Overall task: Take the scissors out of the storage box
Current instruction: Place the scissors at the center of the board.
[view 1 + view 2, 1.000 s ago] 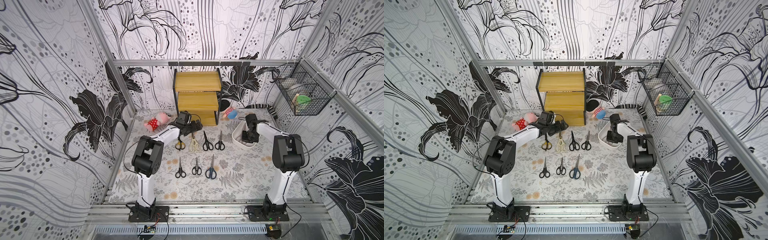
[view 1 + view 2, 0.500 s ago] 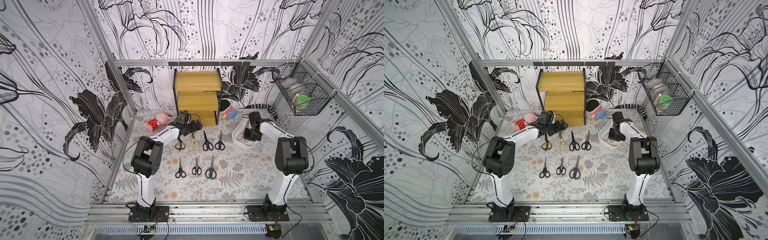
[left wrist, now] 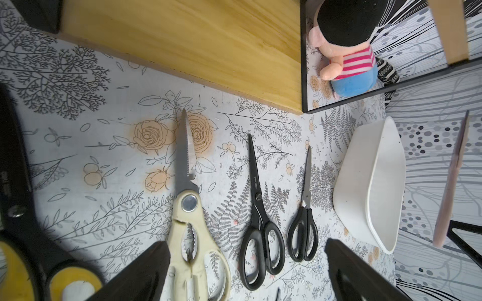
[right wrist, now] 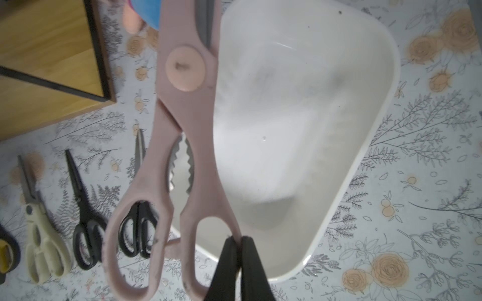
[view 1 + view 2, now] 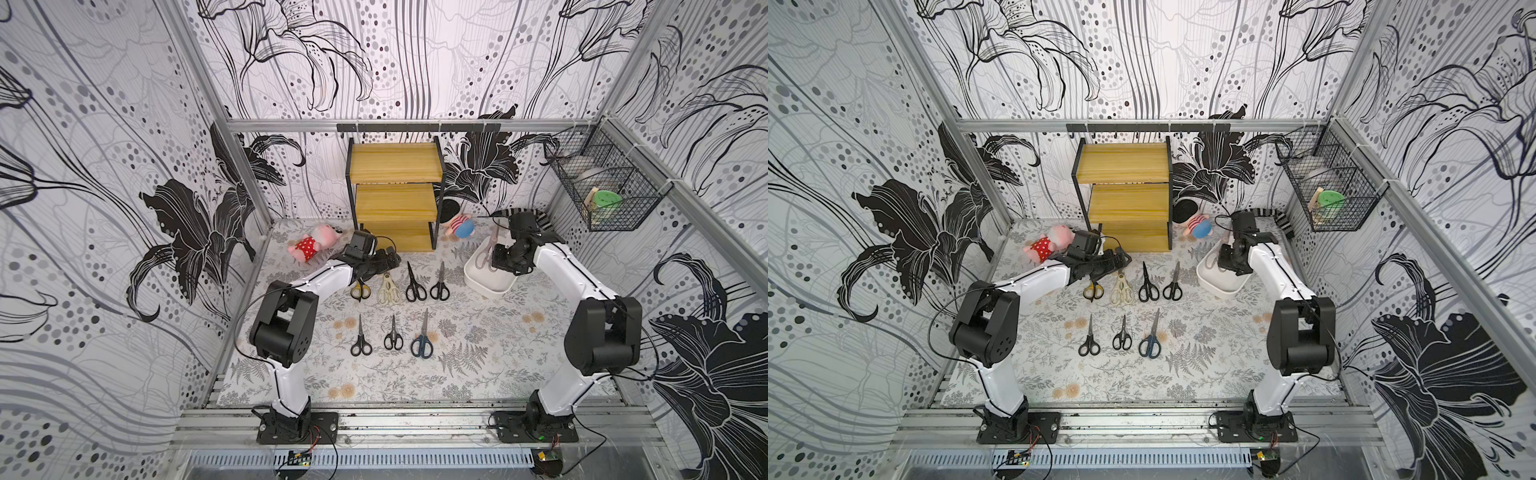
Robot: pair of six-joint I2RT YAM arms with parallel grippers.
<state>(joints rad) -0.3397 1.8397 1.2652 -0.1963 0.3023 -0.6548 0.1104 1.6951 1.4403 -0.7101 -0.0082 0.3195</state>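
My right gripper (image 4: 238,238) is shut on one handle loop of the pale pink scissors (image 4: 182,130). They hang over the left rim of the white storage box (image 4: 300,104), whose inside shows nothing else. In both top views the pink scissors (image 5: 484,253) (image 5: 1214,259) sit above the box (image 5: 490,291) (image 5: 1223,289), beside the right gripper (image 5: 503,259). Several other scissors lie in two rows on the mat, among them a cream pair (image 5: 388,291), a yellow-black pair (image 5: 360,289) and a dark blue pair (image 5: 422,340). My left gripper (image 3: 246,243) stands open low over the cream pair (image 3: 187,208) and a black pair (image 3: 257,203).
A wooden shelf rack (image 5: 395,195) stands at the back centre. A pink plush toy (image 5: 313,245) lies to its left and a striped plush toy (image 5: 459,224) to its right. A black wire basket (image 5: 602,191) hangs on the right wall.
The right arm's elbow has swung toward the front right, and the pink scissors now hang in plain sight above the box. The left arm has moved a little.
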